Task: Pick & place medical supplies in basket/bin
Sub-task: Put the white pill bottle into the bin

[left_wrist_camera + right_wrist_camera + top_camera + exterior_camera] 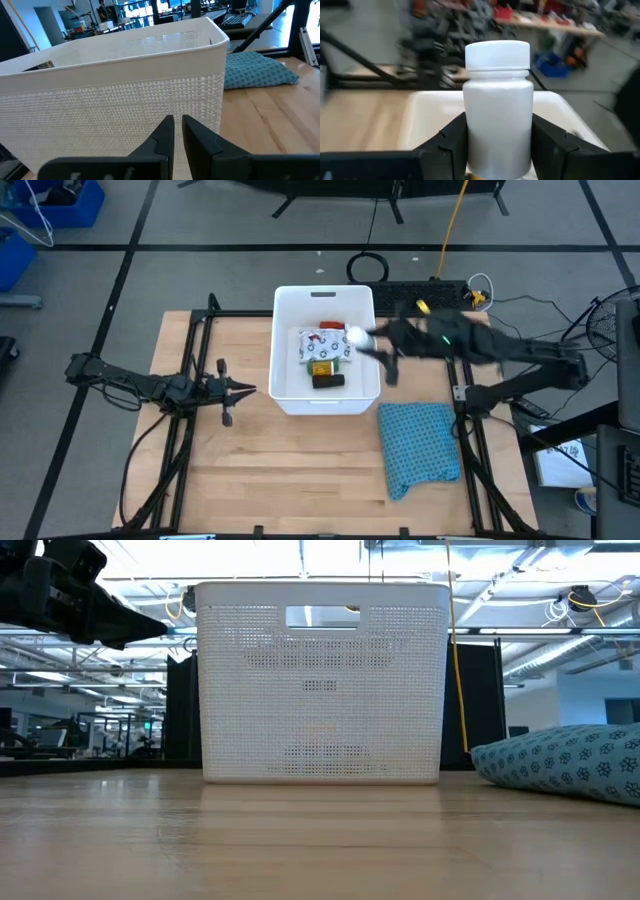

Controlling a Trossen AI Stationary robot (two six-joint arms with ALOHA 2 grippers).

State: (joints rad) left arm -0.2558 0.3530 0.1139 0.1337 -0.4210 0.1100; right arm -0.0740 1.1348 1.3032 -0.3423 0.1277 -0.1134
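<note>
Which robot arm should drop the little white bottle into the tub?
The right. Its gripper already clamps the small white bottle above the white tub. The left gripper waits outside, holding nothing.

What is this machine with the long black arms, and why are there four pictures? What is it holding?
It is a robot with two arms at a wooden table. One picture looks down from above, one looks level across the table, and two come from small cameras on the wrists.

The right gripper holds a small white bottle between its fingers, above the white basket. In the basket already lie a flat white packet, something red and a black block. A blue cloth lies on the table beside the basket.

The left gripper waits beside the basket, holding nothing, its fingers nearly together.
</note>
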